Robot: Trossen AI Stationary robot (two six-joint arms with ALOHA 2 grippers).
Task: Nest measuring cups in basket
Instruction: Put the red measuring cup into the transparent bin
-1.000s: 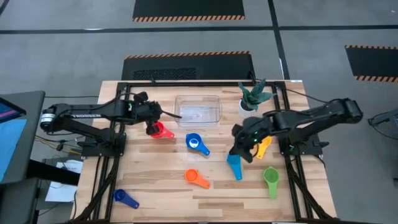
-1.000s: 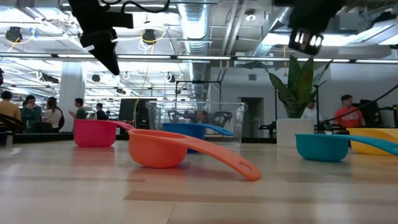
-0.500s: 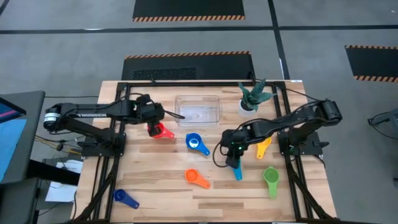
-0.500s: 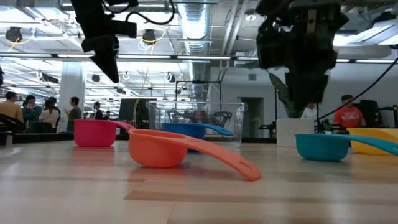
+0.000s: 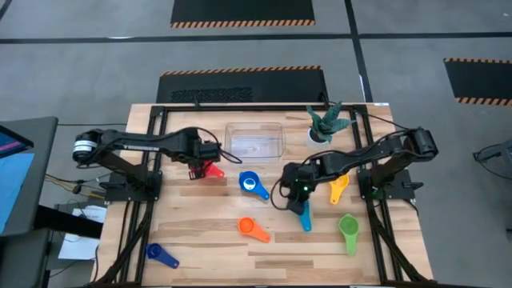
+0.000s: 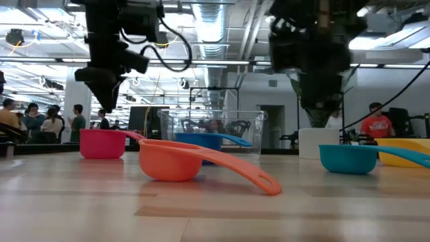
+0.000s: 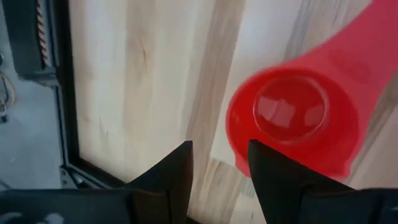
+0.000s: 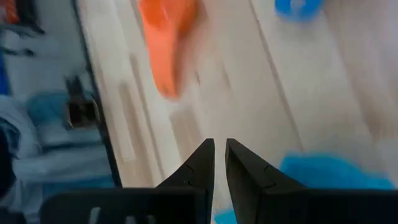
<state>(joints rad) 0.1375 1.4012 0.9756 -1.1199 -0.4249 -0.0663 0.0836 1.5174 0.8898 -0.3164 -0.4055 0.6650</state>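
Left claw (image 7: 219,171), spread, hovers over the red cup (image 7: 292,118) near the basket (image 5: 254,139) — light, stiff, slippery plastic; pinch its rim. Right claw (image 8: 219,155) nearly pressed together.

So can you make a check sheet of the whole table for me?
Surface: wooden table, bare between items.
Job's things: clear basket holds no cups; red cup, blue, orange, teal, yellow, green, dark blue lie loose.
Clutter: potted plant.
Grippers: left tool open above red cup; right tool nearly shut by teal cup.
Cables: black cable on the left arm.
Surroundings: people behind.
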